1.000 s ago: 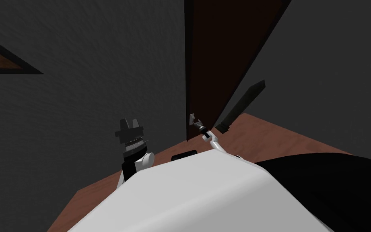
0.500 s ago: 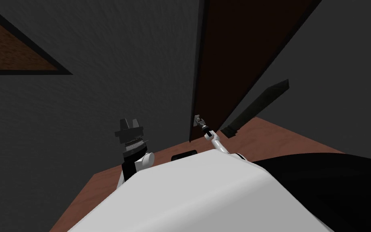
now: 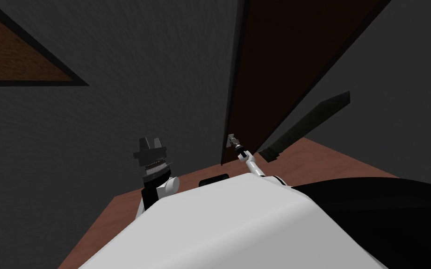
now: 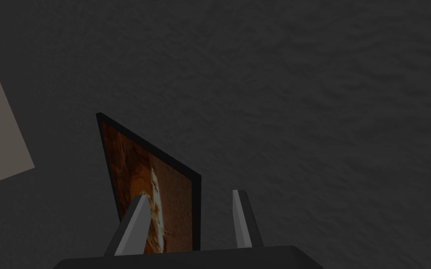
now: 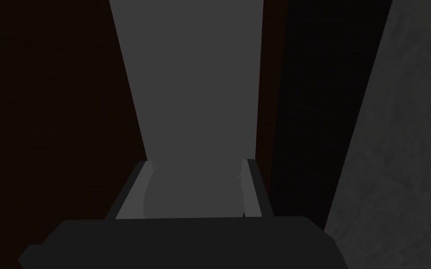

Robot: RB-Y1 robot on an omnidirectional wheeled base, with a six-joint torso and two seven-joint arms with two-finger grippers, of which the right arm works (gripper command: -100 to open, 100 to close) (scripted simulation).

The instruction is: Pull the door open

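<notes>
A: Right gripper [image 5: 198, 162]?
B: Its fingers are clamping the flat sides of the grey handle [image 5: 191, 84], giving purchase for the pull.
A: Door [image 3: 280, 56]?
B: Dark brown and plain, standing ahead to my right, with the handle at its near edge. The left gripper [image 4: 190, 194] is idling, parted and empty.

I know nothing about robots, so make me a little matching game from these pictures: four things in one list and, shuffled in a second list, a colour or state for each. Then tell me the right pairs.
Things
1. door
2. door handle
3. left end effector
4. floor

Descriptions
A. reddish brown
B. fingers apart, holding nothing
C. very dark brown
D. grey, gripped on both sides by the right end effector

Pairs: 1-C, 2-D, 3-B, 4-A
</notes>
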